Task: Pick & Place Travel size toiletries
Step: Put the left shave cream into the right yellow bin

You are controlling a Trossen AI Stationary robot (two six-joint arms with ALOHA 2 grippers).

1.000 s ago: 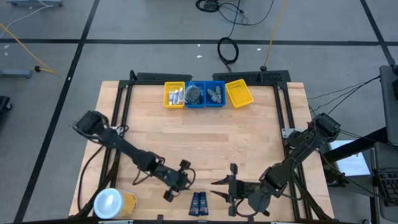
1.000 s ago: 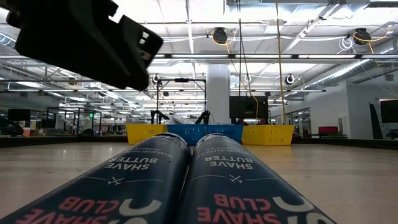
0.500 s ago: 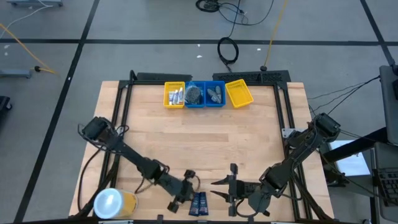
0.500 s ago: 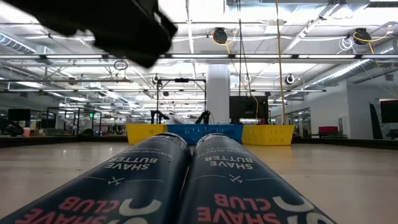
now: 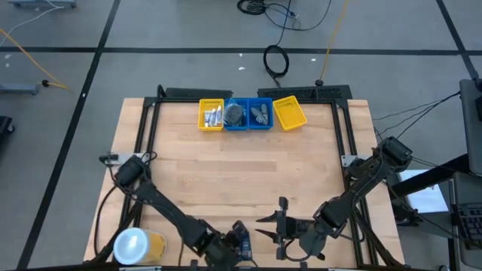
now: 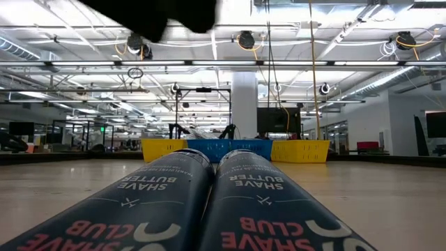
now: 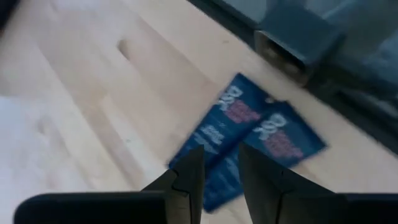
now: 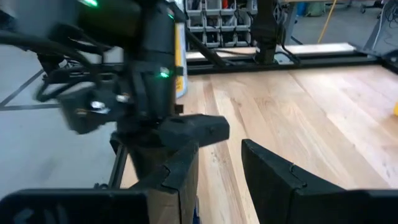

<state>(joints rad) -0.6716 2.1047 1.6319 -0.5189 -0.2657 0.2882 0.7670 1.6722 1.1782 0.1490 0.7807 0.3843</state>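
Packets: two navy flat packets, side by side and touching, at the table's near edge; printed "SHAVE BUTTER" and "CLUB", filling the foreground of the low view.

Left gripper: over the packets at the near edge, fingers slightly parted with a narrow gap between them, holding nothing; the tips hang above the nearer packet, and contact cannot be told.

Right gripper: just right of the packets, near the table's front edge, fingers apart, empty.

Container: large, yellow, white-topped, at the near left corner, well left of the packets.

Trays: four in a row at the far edge. Yellow tray holds small white tubes; first blue tray holds dark grey contents; second blue tray holds pale items, unclear; tilted yellow tray at the right end.

Table: light wood with a black frame.
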